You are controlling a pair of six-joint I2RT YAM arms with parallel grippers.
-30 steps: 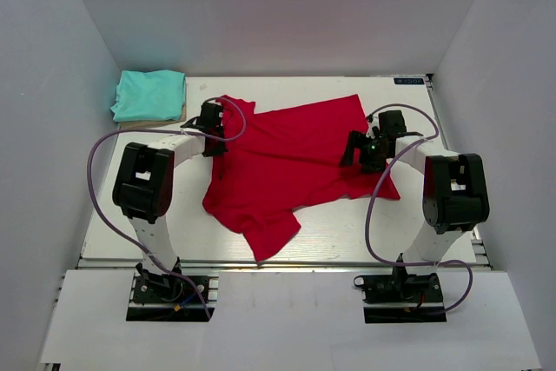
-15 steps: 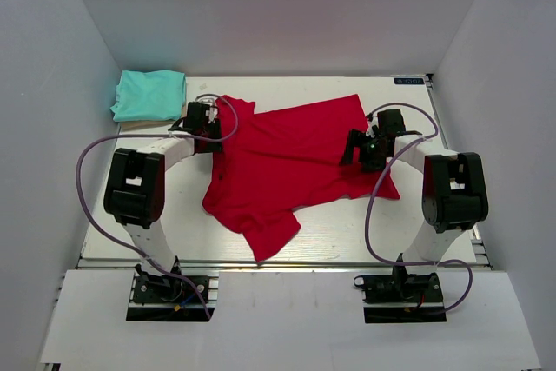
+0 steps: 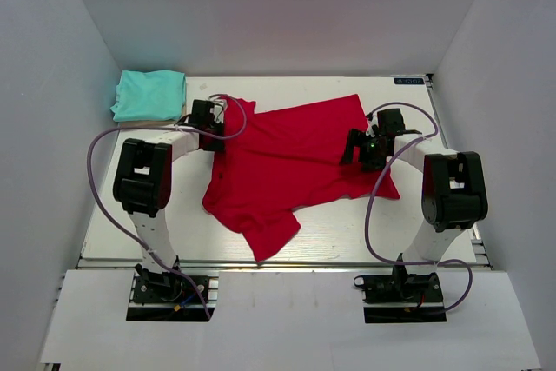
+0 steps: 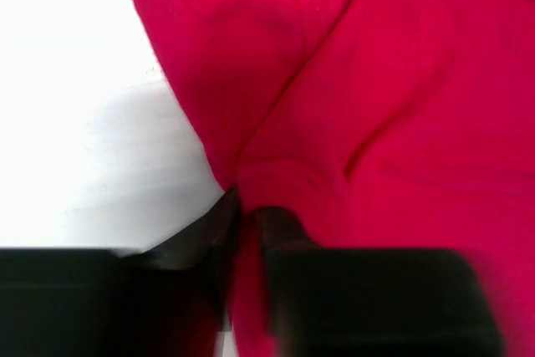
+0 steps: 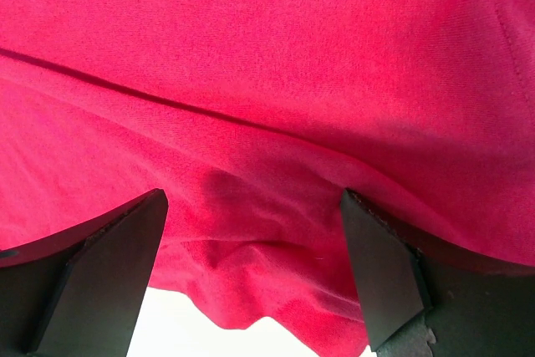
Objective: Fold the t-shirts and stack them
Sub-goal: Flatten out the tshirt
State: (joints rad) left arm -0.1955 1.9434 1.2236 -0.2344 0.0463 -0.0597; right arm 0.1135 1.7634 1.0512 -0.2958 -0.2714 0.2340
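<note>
The red t-shirt (image 3: pixel 291 158) lies spread and rumpled across the middle of the table. The teal t-shirt (image 3: pixel 149 95) lies neatly folded at the far left corner. My left gripper (image 3: pixel 214 119) is at the red shirt's far left edge, shut on a pinch of red cloth (image 4: pixel 242 232), as the left wrist view shows. My right gripper (image 3: pixel 358 150) is over the shirt's right side, its fingers (image 5: pixel 109 265) wide open with red cloth (image 5: pixel 259 206) bunched between them, not clamped.
White walls close in the table on the left, back and right. The table's (image 3: pixel 347 228) bare white surface shows in front of the red shirt and to its left. Purple cables loop from both arms.
My left gripper has shifted slightly along the red shirt's left edge, out to the left and back right. The right gripper and the shirts look unchanged.
</note>
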